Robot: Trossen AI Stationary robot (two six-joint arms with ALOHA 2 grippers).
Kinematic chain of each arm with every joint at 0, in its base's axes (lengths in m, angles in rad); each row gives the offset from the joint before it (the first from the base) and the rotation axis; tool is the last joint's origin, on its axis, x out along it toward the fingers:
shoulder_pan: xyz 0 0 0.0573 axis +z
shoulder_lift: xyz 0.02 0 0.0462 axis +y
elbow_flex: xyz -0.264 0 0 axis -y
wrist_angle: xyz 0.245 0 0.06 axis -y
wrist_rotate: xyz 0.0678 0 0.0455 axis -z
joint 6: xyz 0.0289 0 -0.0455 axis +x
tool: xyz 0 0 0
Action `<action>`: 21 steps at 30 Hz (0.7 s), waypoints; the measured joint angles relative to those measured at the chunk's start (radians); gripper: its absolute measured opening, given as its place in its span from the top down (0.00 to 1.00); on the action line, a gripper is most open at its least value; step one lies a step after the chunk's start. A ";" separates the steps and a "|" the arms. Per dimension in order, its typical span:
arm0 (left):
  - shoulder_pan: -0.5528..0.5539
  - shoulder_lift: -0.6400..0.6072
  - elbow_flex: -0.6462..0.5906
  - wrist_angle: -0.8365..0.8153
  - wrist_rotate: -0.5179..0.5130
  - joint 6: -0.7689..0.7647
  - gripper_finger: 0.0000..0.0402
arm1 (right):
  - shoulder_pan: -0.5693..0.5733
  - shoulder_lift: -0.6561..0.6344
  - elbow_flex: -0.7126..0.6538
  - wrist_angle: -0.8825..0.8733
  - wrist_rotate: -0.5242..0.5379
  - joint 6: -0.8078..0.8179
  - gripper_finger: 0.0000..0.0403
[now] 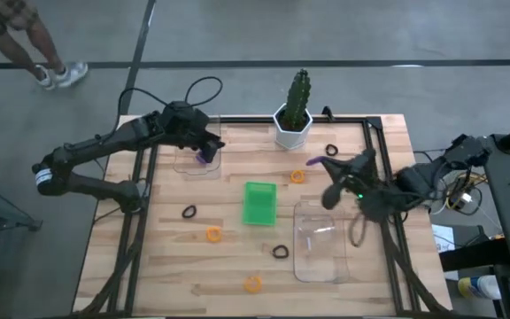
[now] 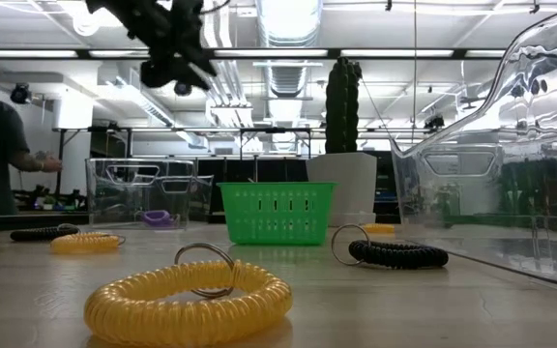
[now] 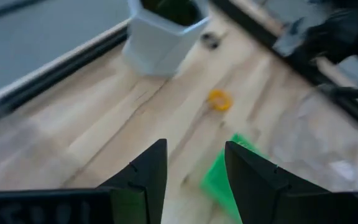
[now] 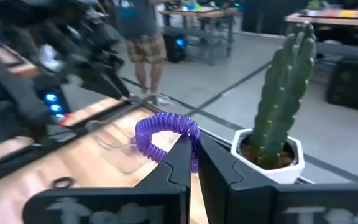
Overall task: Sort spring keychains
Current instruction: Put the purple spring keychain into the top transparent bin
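With the green tray (image 1: pixel 259 202) as the centre of the dial and twelve at the far table edge, there is an orange keychain (image 2: pixel 190 302) at six o'clock, lying flat close to the front edge. A black keychain (image 1: pixel 280 252) lies at five o'clock, just beside the large clear tray (image 1: pixel 320 257) at four. A second orange keychain (image 1: pixel 212 234) sits at eight o'clock and a second black keychain (image 1: pixel 189 212) at nine, both loose on the wood. At two o'clock, near the green tray, lies a third orange keychain (image 1: pixel 297 175). Just past it the right gripper (image 4: pixel 191 155) is raised above the table, its fingers pinched tight on a purple keychain (image 4: pixel 163 134). Farther along the same line a third black keychain (image 1: pixel 330 149) rests near the table's far right corner. At ten o'clock the small clear tray (image 1: pixel 184 164) holds another purple coil (image 2: pixel 158 217), and the left gripper (image 3: pixel 194 146) hangs above it with its fingers spread, holding nothing. The potted cactus (image 1: pixel 294 115) stands at one o'clock by the far edge.
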 joint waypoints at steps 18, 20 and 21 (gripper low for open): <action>-0.233 0.000 0.000 0.315 0.008 0.238 0.62 | -0.251 0.340 0.248 0.009 -0.192 -0.206 0.97; -0.254 0.000 0.000 0.315 0.007 0.254 0.62 | -0.260 0.370 0.285 0.007 -0.221 -0.260 0.97; -0.262 0.000 0.000 0.315 0.004 0.260 0.62 | -0.264 0.386 0.305 0.011 -0.231 -0.284 0.97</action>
